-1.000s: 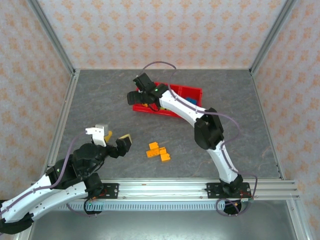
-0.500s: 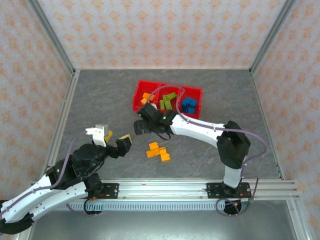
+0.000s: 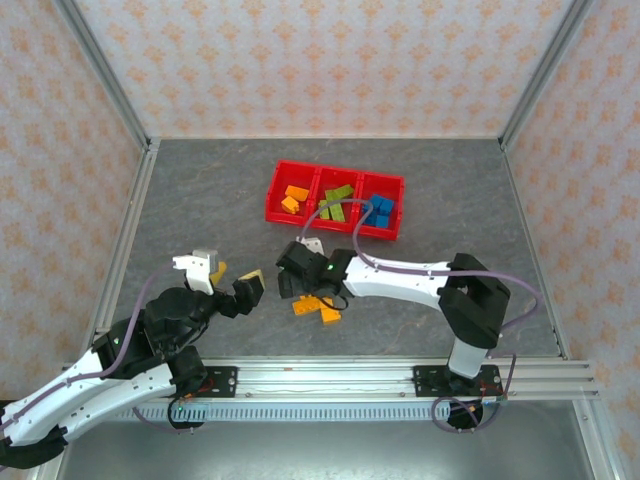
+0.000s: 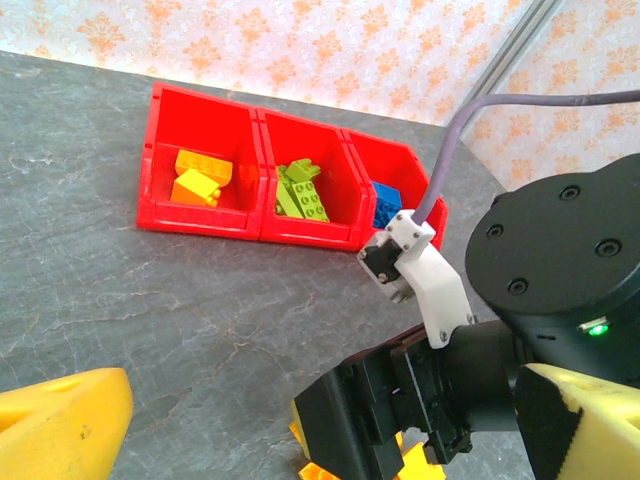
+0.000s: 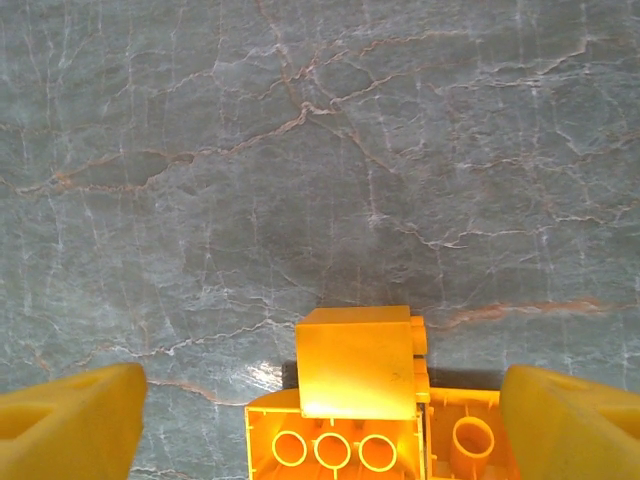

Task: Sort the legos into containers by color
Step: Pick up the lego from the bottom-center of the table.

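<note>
Orange plastic is what is left to sort: a small cluster of loose bricks (image 3: 318, 308) lies on the grey table (image 3: 200, 200), at 6 o'clock from the red tray (image 3: 271, 200). The right gripper (image 3: 297, 283) is hung just above that cluster, jaws spread wide and nothing held. In its wrist view the top brick (image 5: 355, 362) is seen between the 2 yellow fingertips (image 5: 70, 420), low in the frame.

The step in hand is judged to be the pick of 1 orange brick. It would be done best if the jaws were lowered straight down so that only the top brick is bracketed, then closed across its flat sides. The bricks are packed against each other, so a neighbour could be dragged or tipped. Whether the top brick is clipped to those beneath cannot be told.

The tray's 3 bins are already in use: orange pieces (image 4: 200, 175) at the 9 o'clock end, green pieces (image 4: 300, 190) in the middle, blue pieces (image 4: 385, 205) at the 3 o'clock end. The load is therefore to be carried towards 12 o'clock, into the orange bin.

The left gripper (image 3: 233, 276) is parked near the cluster at 9 o'clock, wide and empty, so sideways swings are best avoided. A purple cable (image 4: 560, 97) trails from the right arm and could brush the tray.
</note>
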Robot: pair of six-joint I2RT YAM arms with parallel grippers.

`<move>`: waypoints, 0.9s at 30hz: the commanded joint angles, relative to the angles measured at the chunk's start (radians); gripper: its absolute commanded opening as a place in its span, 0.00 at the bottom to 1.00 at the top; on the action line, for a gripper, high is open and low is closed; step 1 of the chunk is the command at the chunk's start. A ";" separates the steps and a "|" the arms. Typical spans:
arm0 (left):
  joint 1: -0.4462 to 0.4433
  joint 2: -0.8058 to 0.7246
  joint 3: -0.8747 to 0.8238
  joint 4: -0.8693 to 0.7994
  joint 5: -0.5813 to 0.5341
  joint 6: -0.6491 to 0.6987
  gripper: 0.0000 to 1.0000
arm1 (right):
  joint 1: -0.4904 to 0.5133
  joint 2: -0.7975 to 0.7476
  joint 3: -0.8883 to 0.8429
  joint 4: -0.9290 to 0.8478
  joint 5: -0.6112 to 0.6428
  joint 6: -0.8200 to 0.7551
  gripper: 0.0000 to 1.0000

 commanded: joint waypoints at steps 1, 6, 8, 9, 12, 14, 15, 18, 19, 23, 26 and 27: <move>-0.002 -0.018 -0.007 0.030 0.012 0.017 0.99 | 0.011 0.036 -0.009 0.007 0.060 0.032 0.85; -0.001 -0.037 -0.011 0.033 0.008 0.018 0.99 | 0.013 0.079 0.007 -0.025 0.092 0.040 0.82; -0.002 -0.040 -0.011 0.033 0.008 0.017 0.99 | 0.012 0.094 0.009 -0.035 0.104 0.045 0.82; -0.002 -0.041 -0.011 0.032 0.007 0.017 0.99 | 0.012 0.102 0.010 -0.037 0.106 0.046 0.82; -0.002 -0.044 -0.011 0.032 0.004 0.018 0.99 | 0.012 0.119 0.011 -0.021 0.098 0.046 0.82; -0.001 -0.048 -0.010 0.030 0.001 0.017 0.99 | 0.012 0.130 0.011 -0.009 0.093 0.043 0.80; -0.001 -0.052 -0.009 0.031 -0.001 0.016 0.99 | 0.013 0.137 0.016 -0.006 0.093 0.041 0.79; -0.001 -0.064 -0.013 0.034 -0.001 0.016 0.99 | 0.012 0.165 0.034 -0.002 0.084 0.031 0.75; -0.002 -0.067 -0.013 0.034 -0.002 0.016 0.99 | 0.013 0.177 0.043 -0.004 0.083 0.028 0.74; -0.001 -0.073 -0.015 0.033 -0.008 0.016 0.99 | 0.012 0.217 0.076 -0.022 0.088 0.024 0.68; -0.001 -0.070 -0.014 0.033 -0.009 0.016 0.99 | 0.013 0.230 0.088 -0.030 0.090 0.024 0.59; -0.002 -0.070 -0.013 0.033 -0.009 0.016 0.99 | 0.012 0.229 0.086 -0.027 0.090 0.024 0.56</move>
